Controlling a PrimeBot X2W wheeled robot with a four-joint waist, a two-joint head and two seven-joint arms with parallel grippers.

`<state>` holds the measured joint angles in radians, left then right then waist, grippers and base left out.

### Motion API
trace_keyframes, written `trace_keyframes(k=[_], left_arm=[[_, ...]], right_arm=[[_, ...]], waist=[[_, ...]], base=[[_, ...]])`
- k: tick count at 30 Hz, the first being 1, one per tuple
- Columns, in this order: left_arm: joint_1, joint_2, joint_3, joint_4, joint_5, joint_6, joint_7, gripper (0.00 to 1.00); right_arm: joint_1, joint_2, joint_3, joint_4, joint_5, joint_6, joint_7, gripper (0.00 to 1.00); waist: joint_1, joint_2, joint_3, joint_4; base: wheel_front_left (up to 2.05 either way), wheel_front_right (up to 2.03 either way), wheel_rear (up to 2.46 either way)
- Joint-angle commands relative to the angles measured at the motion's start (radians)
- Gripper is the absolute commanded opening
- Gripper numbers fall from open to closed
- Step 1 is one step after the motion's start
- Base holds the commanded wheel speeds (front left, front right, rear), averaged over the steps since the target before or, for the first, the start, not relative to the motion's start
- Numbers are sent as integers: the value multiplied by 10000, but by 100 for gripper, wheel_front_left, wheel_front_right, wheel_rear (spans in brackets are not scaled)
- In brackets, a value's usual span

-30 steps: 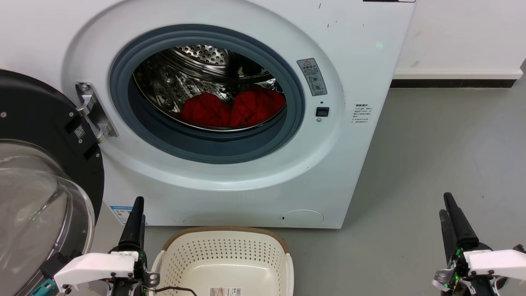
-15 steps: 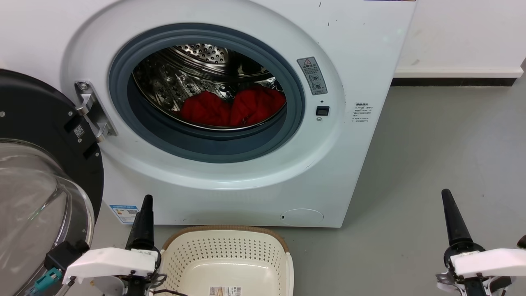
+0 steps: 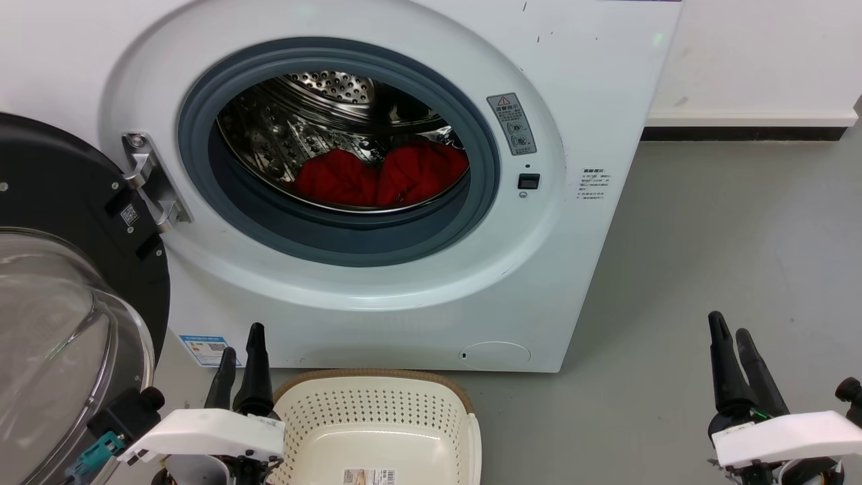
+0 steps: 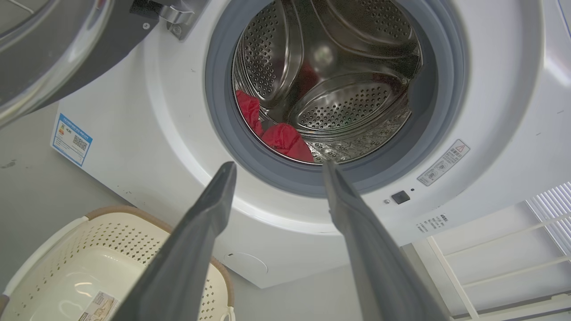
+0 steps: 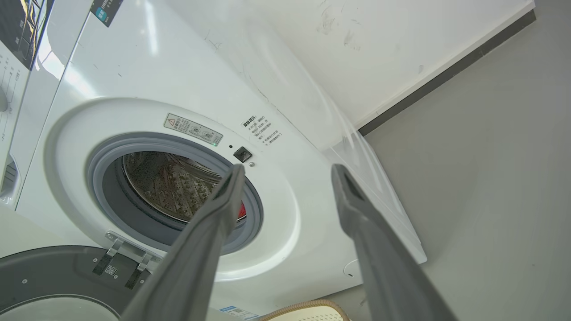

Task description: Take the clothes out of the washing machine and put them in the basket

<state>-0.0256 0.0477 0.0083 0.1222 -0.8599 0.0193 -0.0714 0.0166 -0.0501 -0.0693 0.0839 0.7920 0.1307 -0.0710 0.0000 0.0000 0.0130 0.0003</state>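
The clothes [image 3: 380, 176] lie as a red heap at the bottom of the steel drum in the washing machine [image 3: 586, 87], whose door stands open. The left wrist view looks into the drum at the clothes [image 4: 285, 140]. The cream basket [image 3: 370, 372] stands on the floor right in front of the machine, with nothing but a sticker in it. My left gripper [image 3: 241, 340] is open just left of the basket's rim, low before the machine. My right gripper [image 3: 728, 325] is open over bare floor, right of the machine. Both point towards the machine and hold nothing.
The open door [image 3: 60, 202], black-rimmed with a domed glass [image 3: 54, 323], swings out at the far left, close behind my left arm. Grey floor [image 3: 741, 236] stretches to the right up to a white wall with a dark skirting [image 3: 741, 137].
Both grippers now show two spread fingers, where each looked like a single finger before. The left gripper has shifted right, nearer the basket's rim. Clothes and basket have not moved.
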Motion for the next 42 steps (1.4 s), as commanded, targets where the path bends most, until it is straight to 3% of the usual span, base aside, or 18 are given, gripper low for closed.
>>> trace_keyframes(k=[1, 42], left_arm=[[-28, 22, -30, -205, 334, 59, -103, 100], [529, 30, -411, -241, 4642, 284, -1221, 100]], right_arm=[[-25, -11, 25, -212, -376, 0, -99, 100], [758, -6, 204, -1102, -5032, 0, -1219, 100]], waist=[[0, 0, 2, 2], [0, 0, 63, 21]], base=[[0, 0, 0], [0, 0, 0]])
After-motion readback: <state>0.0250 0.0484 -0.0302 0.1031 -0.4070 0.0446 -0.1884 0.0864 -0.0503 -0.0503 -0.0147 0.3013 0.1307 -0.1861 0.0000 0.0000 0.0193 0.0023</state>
